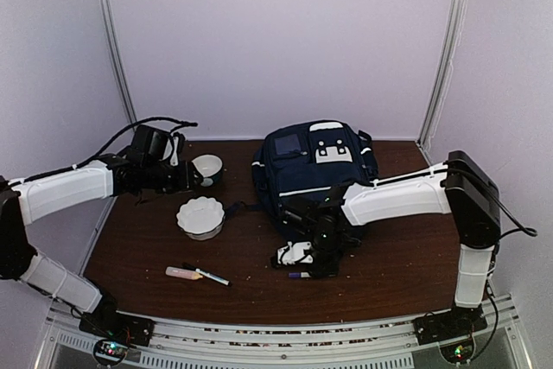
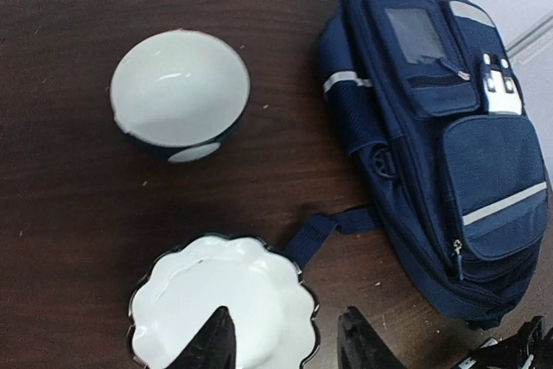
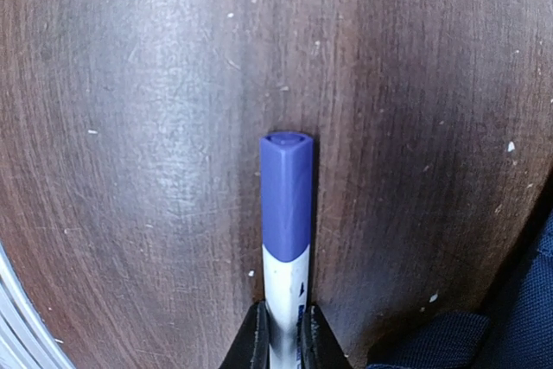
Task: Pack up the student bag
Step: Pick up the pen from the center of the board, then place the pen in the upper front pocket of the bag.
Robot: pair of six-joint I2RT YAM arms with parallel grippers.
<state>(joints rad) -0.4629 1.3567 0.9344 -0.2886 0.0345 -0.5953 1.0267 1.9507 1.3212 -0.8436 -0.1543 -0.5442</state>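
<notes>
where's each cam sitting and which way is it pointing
Top external: above and behind the bases, looking down at the table; both arms show.
Left wrist: above the table, looking down on bowl, plate and student bag; the open left end effector shows.
Right wrist: close over the table, looking along the marker pinched in the right end effector.
Shared: top external and left wrist both show student bag, bowl, plate.

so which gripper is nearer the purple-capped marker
Right. The right gripper is clamped on the purple-capped marker; the left gripper hovers away by the white bowl.
</notes>
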